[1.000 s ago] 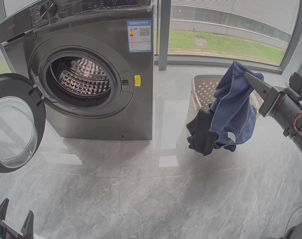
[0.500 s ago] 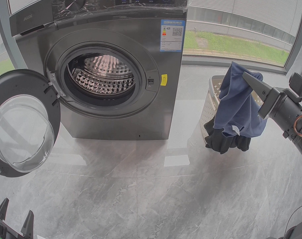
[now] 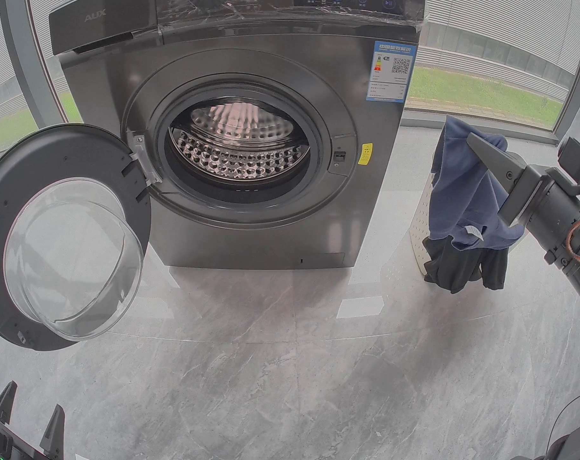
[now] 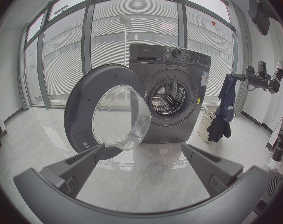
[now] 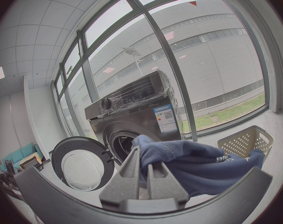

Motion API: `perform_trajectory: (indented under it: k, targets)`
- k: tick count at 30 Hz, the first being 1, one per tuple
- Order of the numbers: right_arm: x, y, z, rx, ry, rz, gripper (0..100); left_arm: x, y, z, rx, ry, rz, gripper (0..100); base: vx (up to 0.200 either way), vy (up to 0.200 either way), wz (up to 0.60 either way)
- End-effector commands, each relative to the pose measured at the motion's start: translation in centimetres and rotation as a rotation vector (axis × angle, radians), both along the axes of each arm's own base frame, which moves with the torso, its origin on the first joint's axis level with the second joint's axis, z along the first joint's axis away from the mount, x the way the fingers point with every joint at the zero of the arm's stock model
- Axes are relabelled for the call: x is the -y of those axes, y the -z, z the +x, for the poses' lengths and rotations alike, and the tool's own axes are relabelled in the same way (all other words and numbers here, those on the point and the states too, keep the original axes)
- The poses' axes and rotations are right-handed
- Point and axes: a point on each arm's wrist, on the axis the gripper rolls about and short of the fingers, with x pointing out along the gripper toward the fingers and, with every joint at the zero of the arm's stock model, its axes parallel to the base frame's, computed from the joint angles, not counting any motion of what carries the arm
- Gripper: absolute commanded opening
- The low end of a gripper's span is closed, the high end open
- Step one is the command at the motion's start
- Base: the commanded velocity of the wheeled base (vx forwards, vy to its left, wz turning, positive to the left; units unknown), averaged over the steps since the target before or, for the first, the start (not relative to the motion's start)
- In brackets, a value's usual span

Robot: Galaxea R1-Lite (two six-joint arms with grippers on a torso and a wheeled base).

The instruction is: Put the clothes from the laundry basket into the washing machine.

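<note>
Up at my right side, above the floor, my right pincer (image 3: 475, 140) is clenched on a blue garment (image 3: 462, 193). The garment hangs free with a dark garment (image 3: 459, 266) dangling beneath it, both just in front of the laundry basket (image 3: 422, 225), which stands on the floor to the right of the washing machine (image 3: 271, 237). The machine's round door (image 3: 66, 237) is swung wide to my left with the steel drum in view, and my left pincer (image 3: 33, 398) is held well above the floor, fingers spread apart.
</note>
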Motion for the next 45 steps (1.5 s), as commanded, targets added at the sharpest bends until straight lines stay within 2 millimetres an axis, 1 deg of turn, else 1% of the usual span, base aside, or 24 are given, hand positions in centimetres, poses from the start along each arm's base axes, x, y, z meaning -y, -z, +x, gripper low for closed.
perform_trajectory:
  k: [1, 17, 25, 32, 41, 45]
  targets:
    - [0.0, 0.0, 0.0, -0.001, 0.0, -0.001, 0, 0.0, 0.5, 0.0, 0.0, -0.001, 0.0, 100, 0.0, 0.0, 0.0]
    - [-0.1, 0.2, 0.2, -0.009, 0.004, -0.003, 0, 0.0, 0.5, 0.0, 0.0, -0.004, -0.001, 100, -0.2, 0.0, 0.0]
    - [-0.2, 0.8, 0.6, -0.031, 0.017, -0.01, 0, 0.0, 0.5, 0.0, 0.0, -0.001, -0.001, 100, 0.0, 0.0, 0.0]
    - [-0.2, 0.9, 0.6, -0.037, 0.02, -0.013, 0, 0.0, 0.5, 0.0, 0.0, -0.001, -0.001, 100, 0.0, 0.2, 0.0]
    - [-0.4, 2.1, 0.9, -0.077, 0.025, -0.041, 0, 0.0, 0.5, 0.0, 0.0, -0.001, -0.001, 100, 0.0, 0.2, 0.0]
    - [-0.9, 2.7, 0.9, -0.091, 0.0, -0.057, 0, 0.0, 0.5, 0.0, 0.0, -0.001, 0.0, 100, 0.0, 0.2, 0.0]
